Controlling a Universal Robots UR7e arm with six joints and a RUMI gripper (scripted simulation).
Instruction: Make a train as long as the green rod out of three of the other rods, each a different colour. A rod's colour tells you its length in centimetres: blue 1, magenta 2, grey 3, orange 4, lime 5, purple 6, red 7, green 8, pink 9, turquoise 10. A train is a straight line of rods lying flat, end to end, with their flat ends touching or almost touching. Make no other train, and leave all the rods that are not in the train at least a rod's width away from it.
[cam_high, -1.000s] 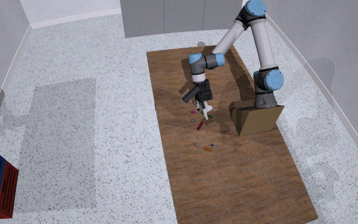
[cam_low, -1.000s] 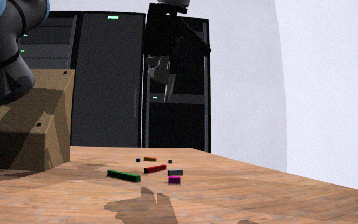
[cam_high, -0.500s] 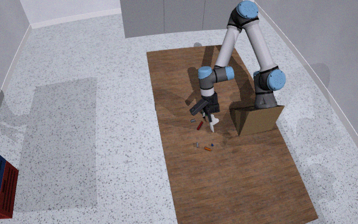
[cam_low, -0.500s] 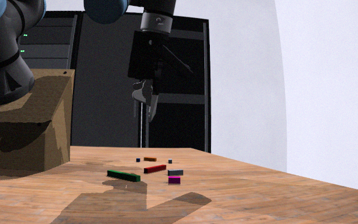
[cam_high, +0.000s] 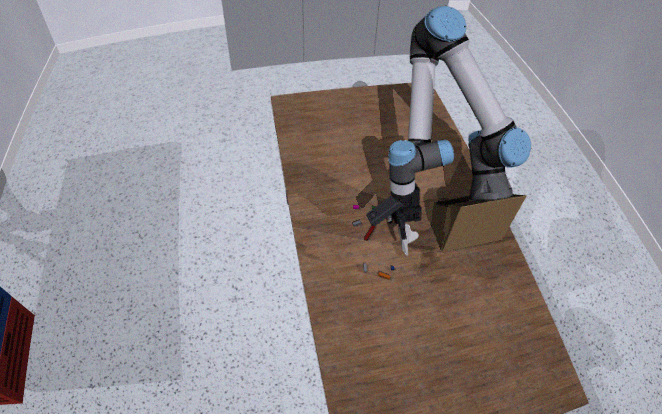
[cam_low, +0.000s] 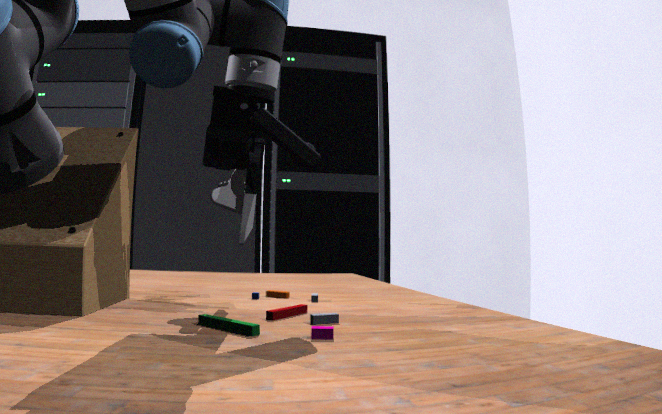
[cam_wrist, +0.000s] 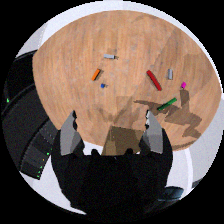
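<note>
Dark cabinets are standing beyond the wooden table, and the arm's shadow is falling across the boards. The end effector is hanging above the table, jaws wide open, holding nothing. All rods are lying apart; no train is showing. The green rod, the length to match, is lying near the red rod, with one grey rod and the magenta rod on that same side. The orange rod is lying between the blue rod and the other grey rod, near both. Sum is working out as orange four, grey three, blue one: eight. Step in hand, by my judgement: approaching for a first pick, the train still wanting all its joints. Likely the far trio is serving best, being already grouped. Next move is calling for picking one of them, lowering with the jaws straddling its long sides, then turning it into line. Blue is looking fiddly, being so short; a careless finger could be nudging its neighbour askew.

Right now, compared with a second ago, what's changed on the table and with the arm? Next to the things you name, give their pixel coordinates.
The pincer (cam_high: 398, 237) (cam_low: 236, 225) (cam_wrist: 111, 110) has moved toward the side of the table where the blue rod (cam_high: 392, 268) (cam_low: 255, 296) (cam_wrist: 103, 86) and orange rod (cam_high: 384, 275) (cam_low: 277, 294) (cam_wrist: 96, 74) lie, and sits lower in the exterior view. It's open, and no rod has been picked up. All seven rods look unmoved.
</note>
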